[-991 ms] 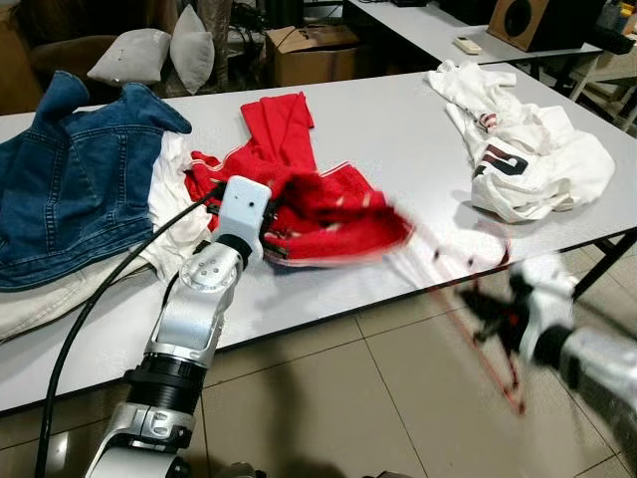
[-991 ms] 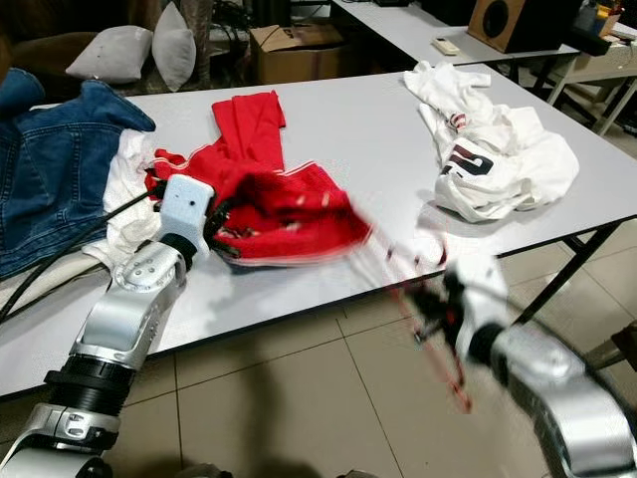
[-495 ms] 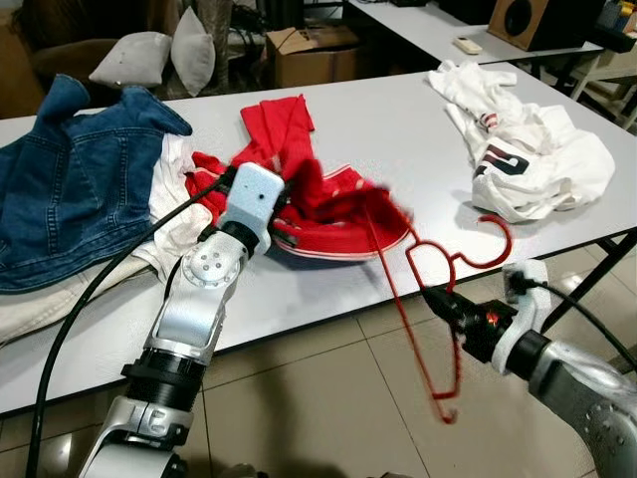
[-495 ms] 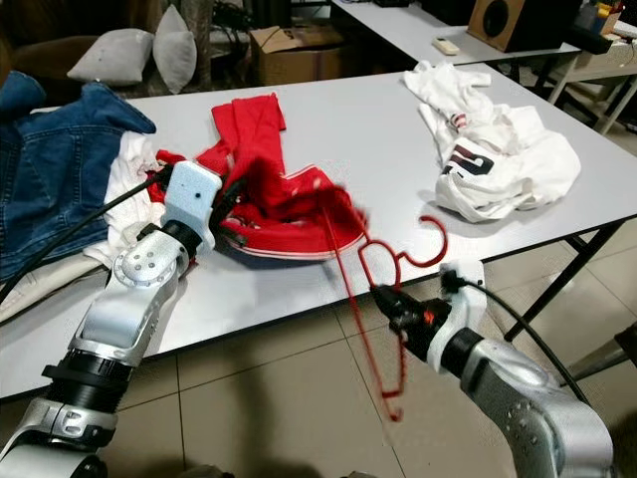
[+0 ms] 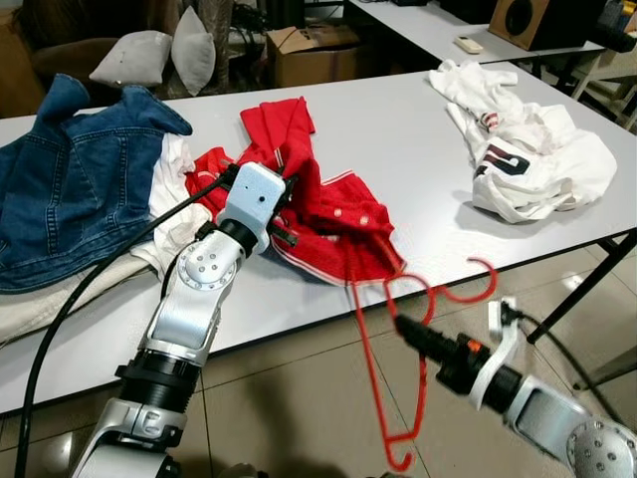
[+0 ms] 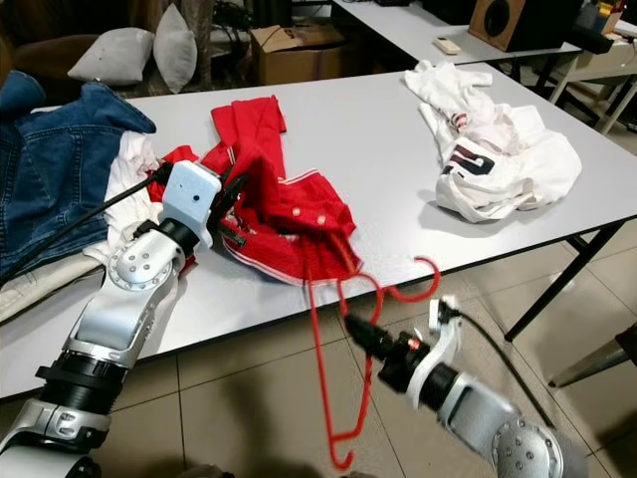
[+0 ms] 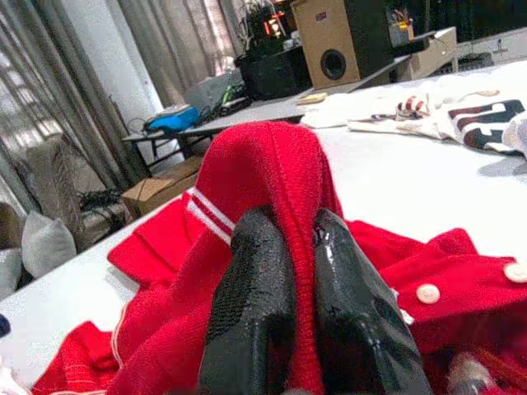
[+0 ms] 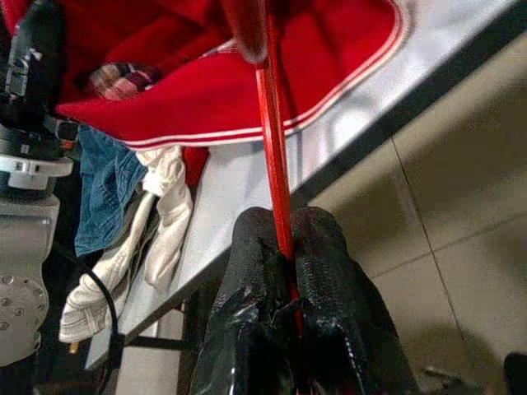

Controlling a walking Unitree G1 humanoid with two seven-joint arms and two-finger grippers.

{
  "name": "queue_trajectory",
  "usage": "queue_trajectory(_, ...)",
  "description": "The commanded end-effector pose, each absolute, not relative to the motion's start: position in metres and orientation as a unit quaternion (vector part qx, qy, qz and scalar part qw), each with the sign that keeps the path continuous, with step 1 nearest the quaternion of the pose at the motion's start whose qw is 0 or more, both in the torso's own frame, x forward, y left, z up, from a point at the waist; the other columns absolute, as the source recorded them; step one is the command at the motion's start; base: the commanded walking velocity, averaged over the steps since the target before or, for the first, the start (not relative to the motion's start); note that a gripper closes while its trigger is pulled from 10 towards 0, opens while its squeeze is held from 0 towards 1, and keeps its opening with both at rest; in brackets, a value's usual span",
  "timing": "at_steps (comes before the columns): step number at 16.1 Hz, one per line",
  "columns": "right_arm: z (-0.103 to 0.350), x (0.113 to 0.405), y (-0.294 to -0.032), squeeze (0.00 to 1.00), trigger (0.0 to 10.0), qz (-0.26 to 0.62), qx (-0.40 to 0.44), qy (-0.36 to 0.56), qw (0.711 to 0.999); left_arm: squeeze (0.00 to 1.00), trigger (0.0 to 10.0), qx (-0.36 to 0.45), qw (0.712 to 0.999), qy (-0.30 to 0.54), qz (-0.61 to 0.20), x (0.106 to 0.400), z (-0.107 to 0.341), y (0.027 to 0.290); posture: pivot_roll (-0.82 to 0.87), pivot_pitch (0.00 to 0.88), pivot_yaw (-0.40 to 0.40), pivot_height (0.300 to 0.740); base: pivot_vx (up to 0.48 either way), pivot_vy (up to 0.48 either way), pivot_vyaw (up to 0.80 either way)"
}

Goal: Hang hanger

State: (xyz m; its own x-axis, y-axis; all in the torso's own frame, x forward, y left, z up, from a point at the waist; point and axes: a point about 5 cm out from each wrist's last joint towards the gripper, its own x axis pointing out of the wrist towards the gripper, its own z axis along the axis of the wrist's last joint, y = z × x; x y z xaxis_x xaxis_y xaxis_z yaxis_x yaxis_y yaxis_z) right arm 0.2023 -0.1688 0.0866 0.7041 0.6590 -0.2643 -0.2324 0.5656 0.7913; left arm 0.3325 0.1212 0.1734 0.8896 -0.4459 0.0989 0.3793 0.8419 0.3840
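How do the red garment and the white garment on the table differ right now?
The red garment is pinched by the left gripper and threaded by the red hanger; the white garment lies untouched. Red reaches the table's near edge; white sits farther right. Both are crumpled.

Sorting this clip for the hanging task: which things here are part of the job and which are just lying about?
In the job:
red hanger, clamped in the right gripper
red garment, pinched by the left gripper

Lying about:
denim jacket
white shirt
pillows
cardboard box
speaker
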Motion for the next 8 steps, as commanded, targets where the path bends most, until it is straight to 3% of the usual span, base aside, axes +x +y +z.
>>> queue_trajectory(1, 0.089, 0.201, -0.17, 0.0, 10.0, 0.263, 0.396, 0.276, 0.836, 0.0, 0.0, 0.193, 0.948, -0.11, -0.227, 0.333, 0.181, 0.117, -0.05, 0.0, 0.0, 0.74, 0.0, 0.0, 0.0)
queue_trajectory(8, 0.088, 0.228, -0.193, 0.0, 10.0, 0.172, 0.521, 0.223, 0.806, 0.0, 0.0, 0.201, 0.92, -0.135, -0.308, 0.32, 0.181, 0.107, -0.05, 0.0, 0.001, 0.74, 0.0, 0.0, 0.0)
